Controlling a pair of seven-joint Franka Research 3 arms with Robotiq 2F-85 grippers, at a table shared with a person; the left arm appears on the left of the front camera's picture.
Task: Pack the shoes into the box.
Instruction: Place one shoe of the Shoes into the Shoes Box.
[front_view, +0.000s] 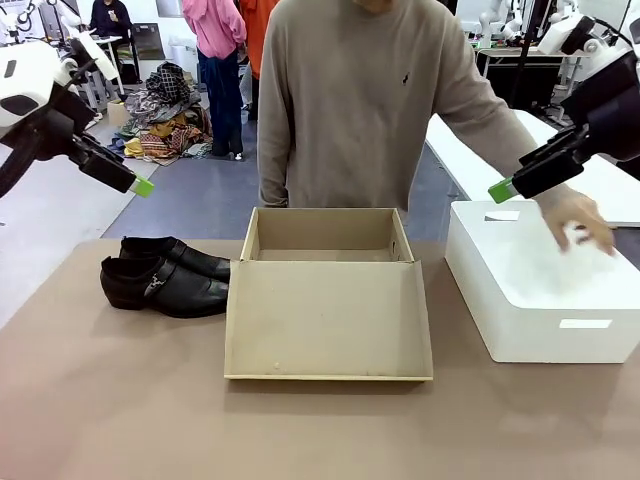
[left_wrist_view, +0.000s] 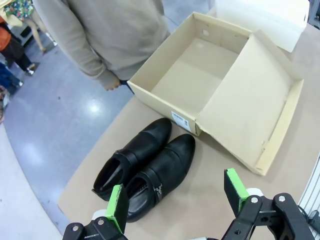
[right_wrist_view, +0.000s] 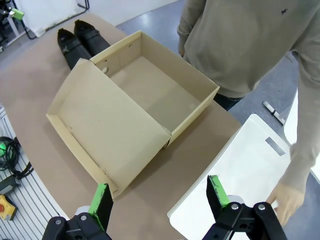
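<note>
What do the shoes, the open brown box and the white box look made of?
Shoes: probably leather, black, with a soft sheen on the toes.
Brown box: matte tan cardboard, raw cut edges.
White box: smooth matte white; coated card or plastic, unclear.

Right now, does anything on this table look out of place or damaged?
Nothing stands out. The shoes sit upright side by side beside the box, which is open, empty and undamaged, its lid folded flat.

Both arms hang raised at either side, left gripper (left_wrist_view: 176, 197) and right gripper (right_wrist_view: 159, 195) spread wide.
</note>
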